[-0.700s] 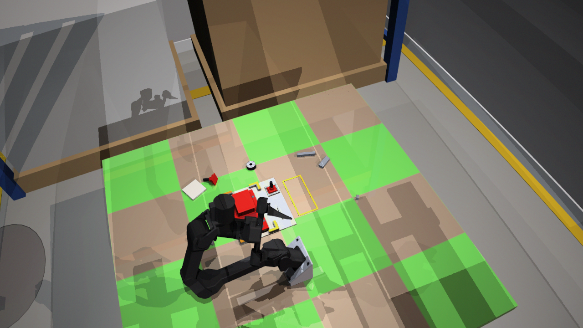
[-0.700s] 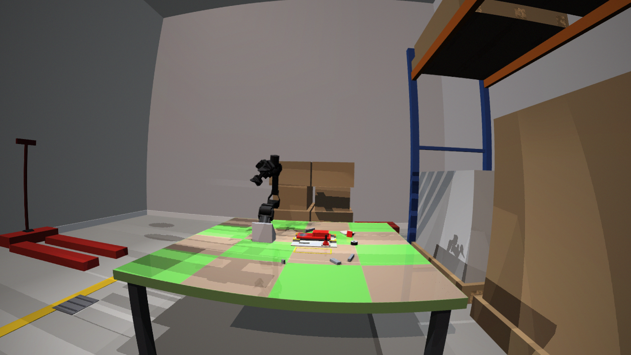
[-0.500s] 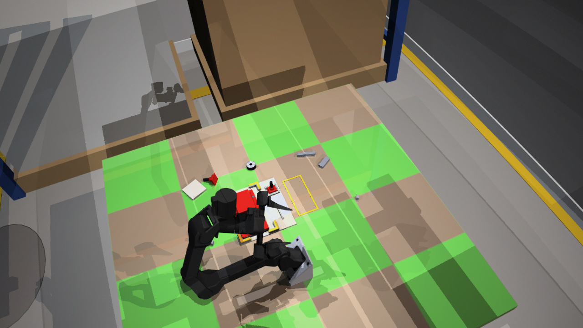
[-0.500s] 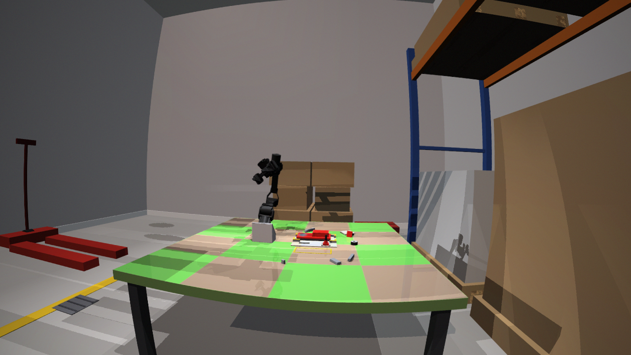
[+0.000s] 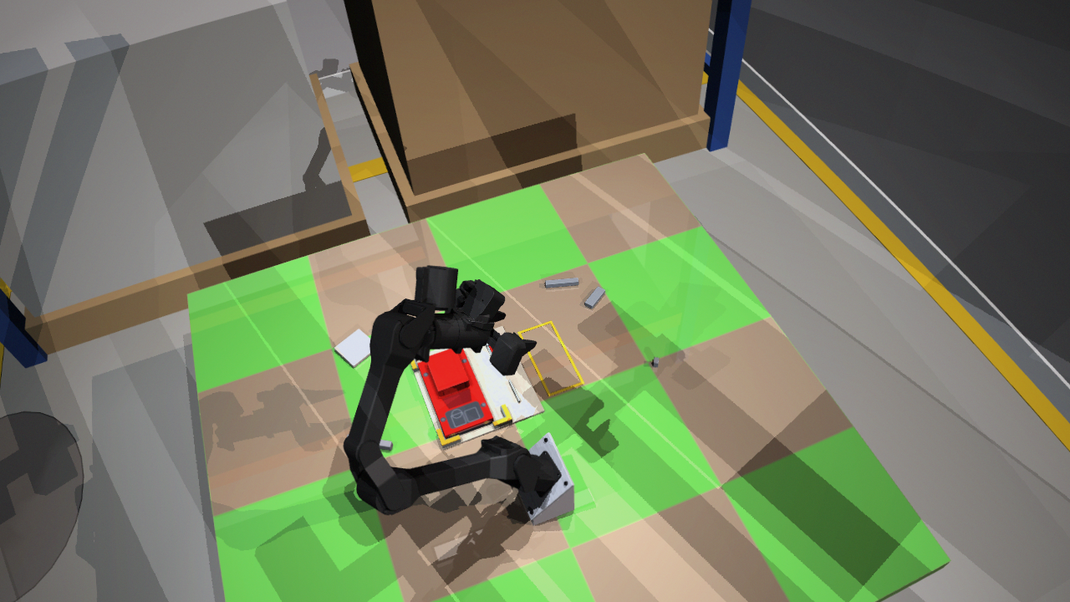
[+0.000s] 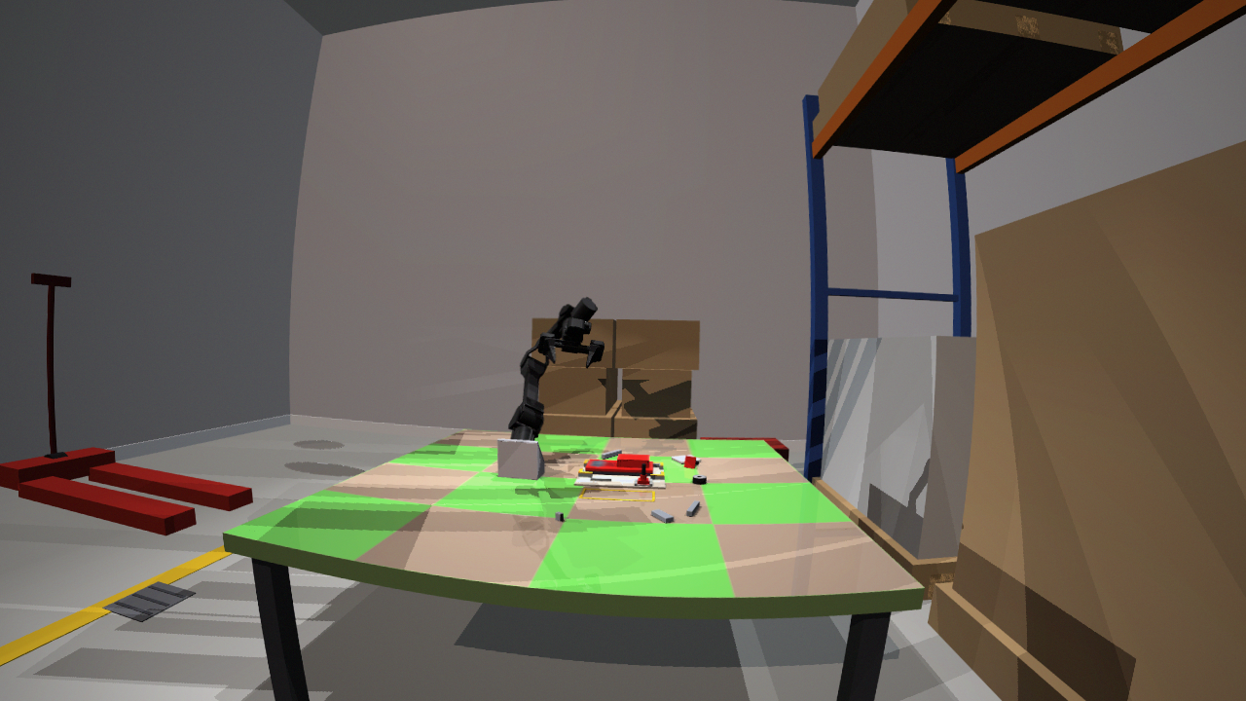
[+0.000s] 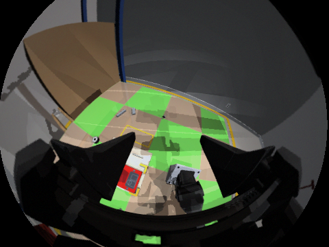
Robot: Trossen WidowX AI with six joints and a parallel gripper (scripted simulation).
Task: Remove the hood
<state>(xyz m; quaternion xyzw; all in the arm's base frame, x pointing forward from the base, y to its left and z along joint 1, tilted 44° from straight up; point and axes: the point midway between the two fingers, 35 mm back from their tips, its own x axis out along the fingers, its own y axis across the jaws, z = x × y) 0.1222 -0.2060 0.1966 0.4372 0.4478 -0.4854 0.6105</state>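
In the top view, the black gripper (image 5: 517, 329) (image 6: 571, 361) (image 7: 169, 137) stood wide with nothing between its fingers. The red toy car (image 5: 469, 396) (image 6: 601, 466) (image 7: 124, 176) sat on a white board (image 5: 527, 400) (image 6: 585, 482) (image 7: 140, 158), a grey-marked section (image 5: 465, 415) (image 7: 132, 180) on its end nearer the arm's base (image 5: 561, 502) (image 6: 519, 460) (image 7: 171, 172). Whether that section was the hood could not be told. The yellow outline (image 5: 567, 353) (image 6: 618, 500) (image 7: 140, 130) of the marked area lay just beside the board, and a white tile (image 5: 353, 347) lay on the car's other side.

In the exterior view, the gripper hung well above the table (image 6: 644, 558), pointing down, apart from the car and the board. Two grey bars lay beyond the outline, on its side away from the car.

In the wrist view, the spread fingers framed the base between them, while the left-hand finger in view hid part of the car. A small round part (image 6: 699, 479) (image 7: 94, 138) lay to the left of the outline.
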